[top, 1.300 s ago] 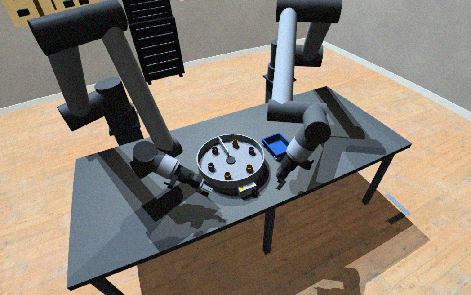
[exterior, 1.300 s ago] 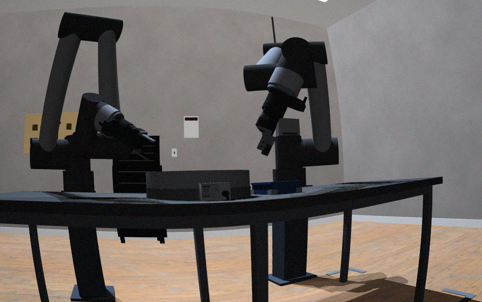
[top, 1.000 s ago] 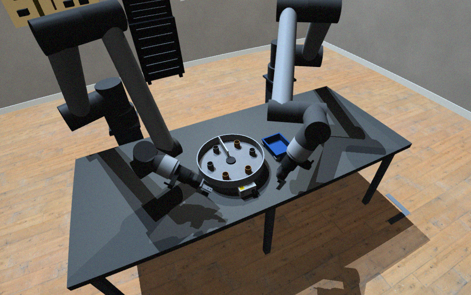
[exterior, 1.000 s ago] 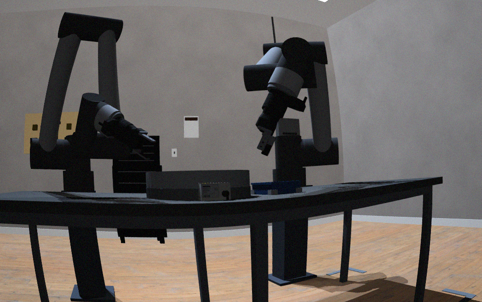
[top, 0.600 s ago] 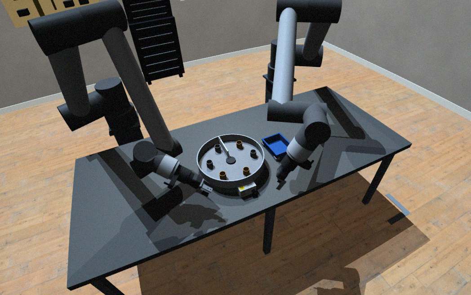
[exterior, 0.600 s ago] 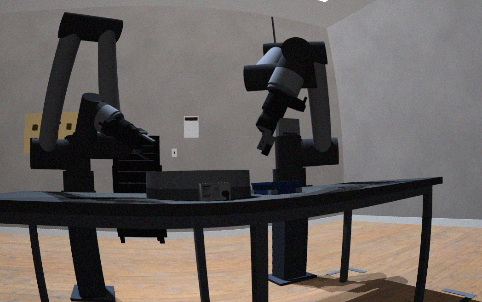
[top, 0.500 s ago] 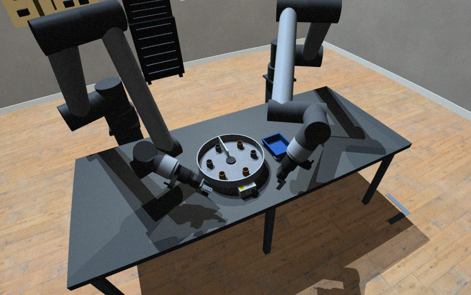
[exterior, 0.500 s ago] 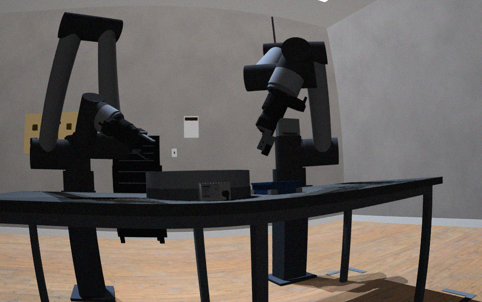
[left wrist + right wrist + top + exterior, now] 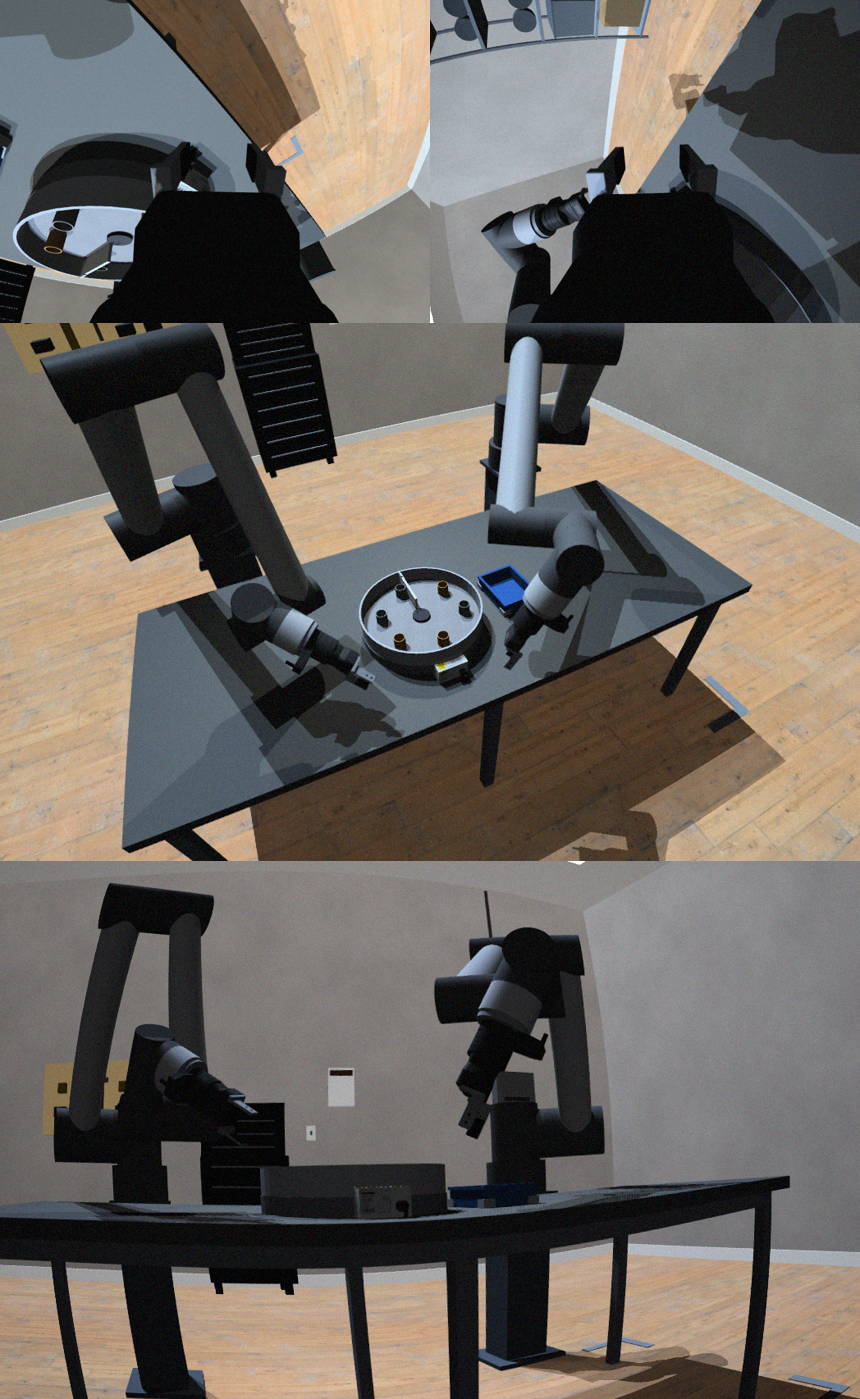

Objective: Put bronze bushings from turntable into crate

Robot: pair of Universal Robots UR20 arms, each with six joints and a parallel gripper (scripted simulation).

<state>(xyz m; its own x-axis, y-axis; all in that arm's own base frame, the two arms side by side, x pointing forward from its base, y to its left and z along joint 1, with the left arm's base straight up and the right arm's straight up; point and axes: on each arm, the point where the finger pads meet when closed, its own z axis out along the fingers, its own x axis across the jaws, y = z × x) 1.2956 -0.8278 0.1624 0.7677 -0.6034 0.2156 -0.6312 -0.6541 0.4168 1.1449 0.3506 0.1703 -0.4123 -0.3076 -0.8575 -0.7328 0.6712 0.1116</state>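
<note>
Three bronze bushings [image 9: 442, 588] [image 9: 399, 641] [image 9: 442, 638] and three steel bushings [image 9: 400, 590] [image 9: 464, 607] [image 9: 381, 617] stand upright on the round turntable [image 9: 405, 659] [image 9: 317, 1177] [image 9: 103, 189]. The blue crate [image 9: 506, 594] [image 9: 504, 1191] is empty in its visible part and looks level between its corner guides; the left arm hides its near right side in the top view. My left gripper [image 9: 512, 658] [image 9: 218, 154] is open and empty, raised above the table's front between turntable and crate side. My right gripper [image 9: 364, 679] [image 9: 651, 157] is open and empty, raised at the turntable's front left.
The turntable's tall rim surrounds the bushings. A thin divider [image 9: 409, 592] runs from the rim to its central hub [image 9: 421, 614], beside one steel bushing. A control box [image 9: 450, 668] [image 9: 381, 1201] sits at its front, between both grippers. The table's front edge lies close by.
</note>
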